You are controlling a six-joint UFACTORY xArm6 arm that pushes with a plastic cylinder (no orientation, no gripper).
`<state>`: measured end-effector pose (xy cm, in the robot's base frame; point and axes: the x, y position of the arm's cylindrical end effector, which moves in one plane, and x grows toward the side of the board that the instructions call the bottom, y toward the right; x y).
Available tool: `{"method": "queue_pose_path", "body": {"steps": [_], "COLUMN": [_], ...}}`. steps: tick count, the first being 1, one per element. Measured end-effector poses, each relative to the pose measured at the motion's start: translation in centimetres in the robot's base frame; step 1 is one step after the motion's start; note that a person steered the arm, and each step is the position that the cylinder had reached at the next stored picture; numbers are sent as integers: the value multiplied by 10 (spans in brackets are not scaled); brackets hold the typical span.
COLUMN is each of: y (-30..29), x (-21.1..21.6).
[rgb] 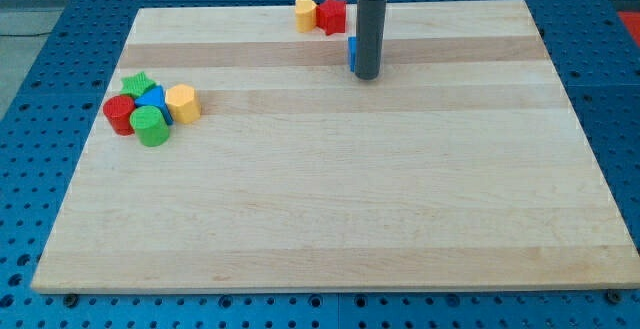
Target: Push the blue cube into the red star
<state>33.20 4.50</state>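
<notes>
Dark rod, nothing held: my tip (368,75) touches the blue cube (352,53), mostly hidden at its left. Up-left of it waits the red star (332,15); I'd push diagonally, staying centred.

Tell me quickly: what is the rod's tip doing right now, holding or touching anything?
My tip: no gripper, holds nothing; it stands against the blue cube, at its right side, below the red star.

A pale wooden table (330,219) of joined planks lies on a blue perforated base (60,14) dotted with evenly spaced holes, under even, soft light.
</notes>
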Motion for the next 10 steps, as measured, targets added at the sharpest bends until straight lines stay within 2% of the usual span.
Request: {"method": "queue_pose_path", "body": {"steps": [2,4,5,6,7,10], "y": [22,8,8,8,-8,-14], "x": [-8,-52,-44,-9,-3,-54]}}
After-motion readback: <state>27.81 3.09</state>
